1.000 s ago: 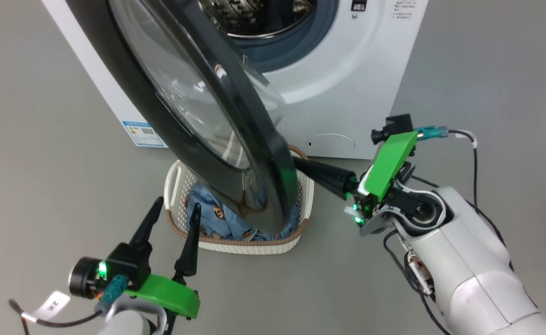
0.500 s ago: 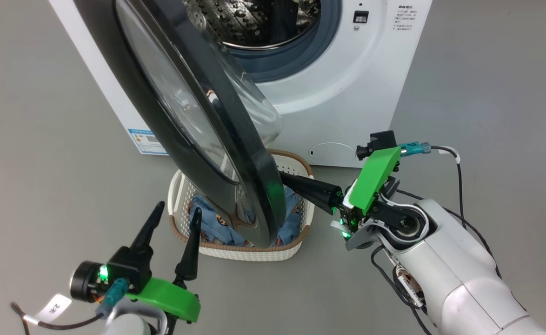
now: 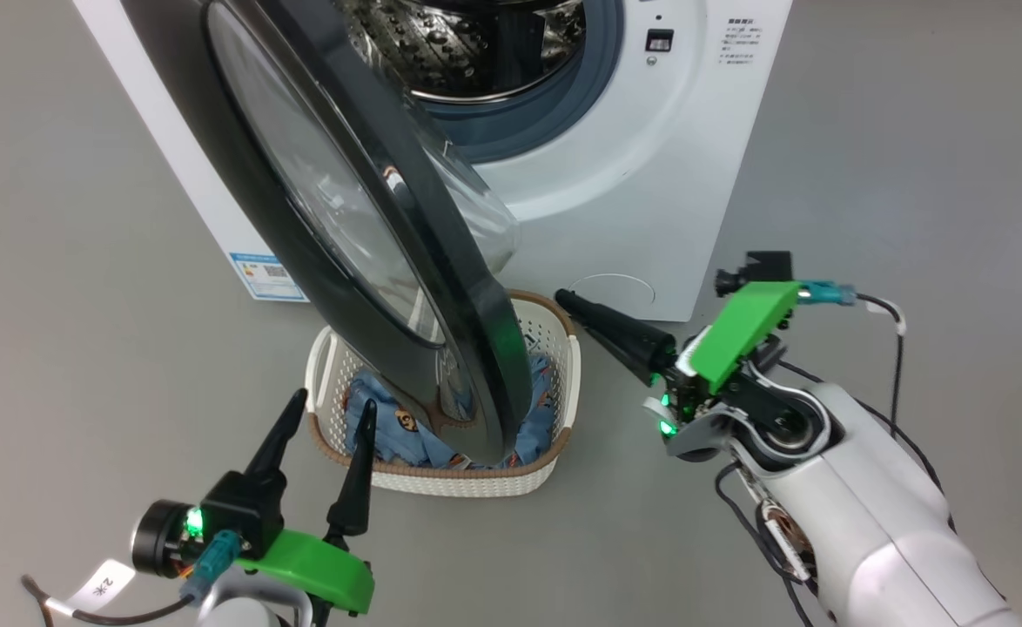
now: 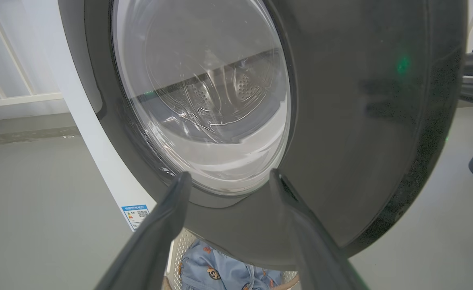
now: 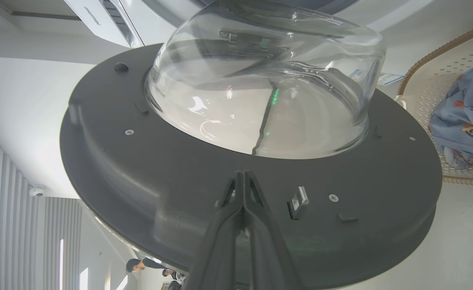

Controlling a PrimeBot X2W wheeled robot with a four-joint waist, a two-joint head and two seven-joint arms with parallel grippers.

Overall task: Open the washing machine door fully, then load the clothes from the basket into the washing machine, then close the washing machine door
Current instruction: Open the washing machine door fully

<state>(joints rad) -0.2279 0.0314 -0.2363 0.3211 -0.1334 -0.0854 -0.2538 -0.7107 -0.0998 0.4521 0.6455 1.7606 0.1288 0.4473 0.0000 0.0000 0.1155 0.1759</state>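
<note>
The washing machine (image 3: 650, 157) stands at the top with its steel drum (image 3: 476, 52) exposed. Its door (image 3: 241, 218) hangs part-way open, and the black ring's lower edge is over the basket (image 3: 441, 477). Blue printed clothes (image 3: 385, 435) lie in the basket. My right gripper (image 3: 563, 300) is shut, empty, and a little right of the door's edge. In the right wrist view its tips (image 5: 242, 174) point at the door's inner side (image 5: 140, 169) below the glass bowl (image 5: 260, 88). My left gripper (image 3: 332, 402) is open by the basket's near-left rim, facing the door's outer face (image 4: 361, 121).
Grey floor lies on both sides of the machine. A blue sticker (image 3: 258, 272) and a round filter cap (image 3: 620, 287) sit low on the machine's front. In the right wrist view a person (image 5: 140, 266) is far off in the background.
My right gripper has drawn back from the door's inner side, so its shut tip now shows free of the door's edge. The head camera has shifted slightly. The left gripper has stayed put.
</note>
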